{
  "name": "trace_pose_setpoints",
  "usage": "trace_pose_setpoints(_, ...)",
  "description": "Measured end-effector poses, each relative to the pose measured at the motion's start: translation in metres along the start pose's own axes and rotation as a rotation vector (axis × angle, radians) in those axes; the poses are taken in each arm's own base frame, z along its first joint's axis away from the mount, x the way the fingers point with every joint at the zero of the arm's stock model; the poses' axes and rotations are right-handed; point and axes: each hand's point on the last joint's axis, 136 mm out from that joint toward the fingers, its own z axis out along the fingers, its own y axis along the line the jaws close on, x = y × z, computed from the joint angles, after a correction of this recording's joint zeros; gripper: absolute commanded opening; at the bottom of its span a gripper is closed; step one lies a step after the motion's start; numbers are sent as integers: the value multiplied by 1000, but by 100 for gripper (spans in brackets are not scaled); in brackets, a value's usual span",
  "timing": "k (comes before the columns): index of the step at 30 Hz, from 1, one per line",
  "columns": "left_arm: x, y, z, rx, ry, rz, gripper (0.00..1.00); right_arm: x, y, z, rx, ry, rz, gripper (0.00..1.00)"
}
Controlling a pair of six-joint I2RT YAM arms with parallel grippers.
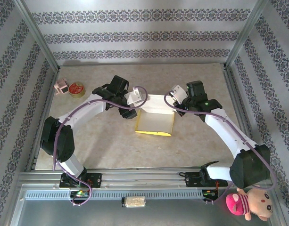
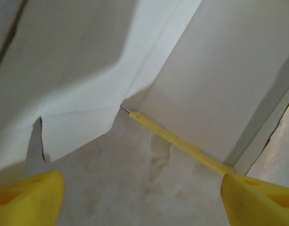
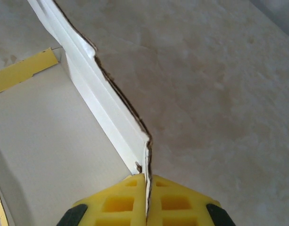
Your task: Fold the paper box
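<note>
- The paper box [image 1: 155, 121] is seen in the top view near the middle of the counter [image 1: 196, 146], partly formed: its white inside faces up and a yellow side faces the arm bases.
- The right claw [image 3: 146, 190] is clenched on the upper edge of a raised white wall of the box [image 3: 109, 120]; in the right wrist view the thin card is pinched between the two yellow pads [image 3: 118, 202].
- From above, the right claw [image 1: 175, 104] is placed at the far right corner of the box.
- The left claw [image 2: 144, 207] is released, with its yellow pads [image 2: 28, 197] held wide apart and nothing touched by them.
- In the left wrist view, white panels of the box [image 2: 210, 70] and a thin yellow edge are seen beyond the pads, with bare counter [image 2: 135, 188] between them.
- From above, the left claw [image 1: 133, 111] is held at the far left corner of the box.
- A small round red tin [image 1: 77, 89] is set well apart, at the far left of the counter.
</note>
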Motion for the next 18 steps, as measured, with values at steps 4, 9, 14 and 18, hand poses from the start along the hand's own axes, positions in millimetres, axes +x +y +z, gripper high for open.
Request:
trace_pose_setpoints(4,0,18,-2,-49,-20,3,86,-7,3,0,-22,-34,-39,0)
trace_pose_setpoints(9,0,34,0,-101,-59,14,86,-13,4,-1,-32,-64,-65,0)
trace_pose_setpoints(14,5,46,3,-129,-69,21,86,-15,6,-1,-40,-74,-77,0)
trace_pose_setpoints(18,12,62,-2,-155,-76,2,86,-15,6,0,-41,-74,-84,0)
